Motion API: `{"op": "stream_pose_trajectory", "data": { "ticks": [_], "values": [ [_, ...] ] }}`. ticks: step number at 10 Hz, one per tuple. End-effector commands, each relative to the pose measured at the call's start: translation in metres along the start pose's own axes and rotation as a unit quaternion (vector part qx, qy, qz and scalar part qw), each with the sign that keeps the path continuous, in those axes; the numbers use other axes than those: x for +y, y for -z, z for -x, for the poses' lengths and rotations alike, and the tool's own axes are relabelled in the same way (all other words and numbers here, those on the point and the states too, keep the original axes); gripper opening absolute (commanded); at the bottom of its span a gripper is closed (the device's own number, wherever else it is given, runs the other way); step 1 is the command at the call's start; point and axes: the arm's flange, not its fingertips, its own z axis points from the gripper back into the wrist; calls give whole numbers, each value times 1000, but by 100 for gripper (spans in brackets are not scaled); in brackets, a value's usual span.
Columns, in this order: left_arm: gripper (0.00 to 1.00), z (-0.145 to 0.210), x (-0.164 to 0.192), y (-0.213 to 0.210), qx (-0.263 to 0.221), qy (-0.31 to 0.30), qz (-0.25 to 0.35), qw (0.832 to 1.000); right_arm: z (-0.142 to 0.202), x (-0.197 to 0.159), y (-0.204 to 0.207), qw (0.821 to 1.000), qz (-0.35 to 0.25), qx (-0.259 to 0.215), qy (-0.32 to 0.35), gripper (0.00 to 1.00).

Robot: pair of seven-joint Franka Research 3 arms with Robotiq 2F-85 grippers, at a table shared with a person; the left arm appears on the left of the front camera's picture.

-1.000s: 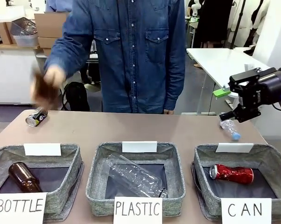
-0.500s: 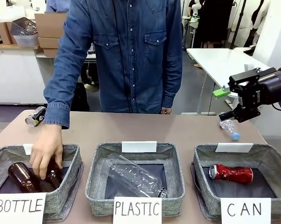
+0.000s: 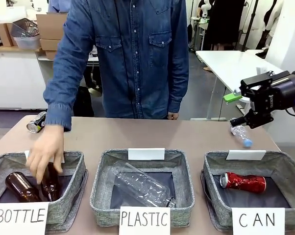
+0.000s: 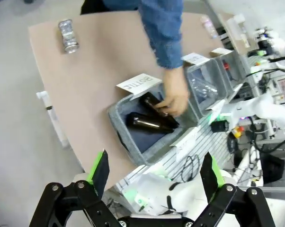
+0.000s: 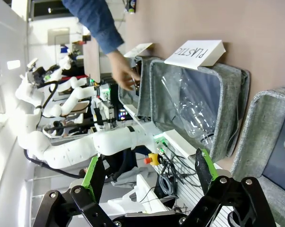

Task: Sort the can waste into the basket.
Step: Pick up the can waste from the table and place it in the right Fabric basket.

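We found the red can (image 3: 243, 182) lying on its side in the basket (image 3: 284, 164) carded "CAN" at the right end of the desk (image 3: 152, 134). The dark grey can (image 3: 38, 122) with yellow marks lay on the bare desk at the far left corner, outside every bin. The right pincer (image 5: 149, 172) hung in the air beyond the far right corner of that basket, its green-padded fingers spread wide with nothing between them. The red can lay lower and nearer the robot's side, apart from it, and the grey can sat well apart at the desk's other end. A small clear plastic bottle (image 3: 240, 134) lay on the desk near that pincer, just below it in the front view. The left pincer (image 4: 155, 168) was likewise wide open and empty, held high on the robot's side. From its wrist camera we saw the grey can well apart from it, beyond the bin labelled "BOTTLE" (image 4: 118, 126). A person in a denim shirt had a hand (image 3: 45, 152) in that bin, fingers on one of two brown bottles (image 3: 50, 183). A large clear bottle (image 3: 142, 186) lay in the middle bin (image 3: 101, 196) marked "PLASTIC".
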Motion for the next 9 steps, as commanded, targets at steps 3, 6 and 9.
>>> {"op": "stream_pose_trajectory", "data": {
  "ticks": [3,6,9],
  "values": [
    [100,-51,0,101,117,-32,-85,989,-1,-1,-2,1000,5,4,-10,100],
    [100,-80,-7,202,193,23,-103,976,-1,-1,-2,1000,5,4,-10,100],
    [100,-97,-4,218,188,29,-101,976,-1,-1,-2,1000,5,4,-10,100]
  ]
}}
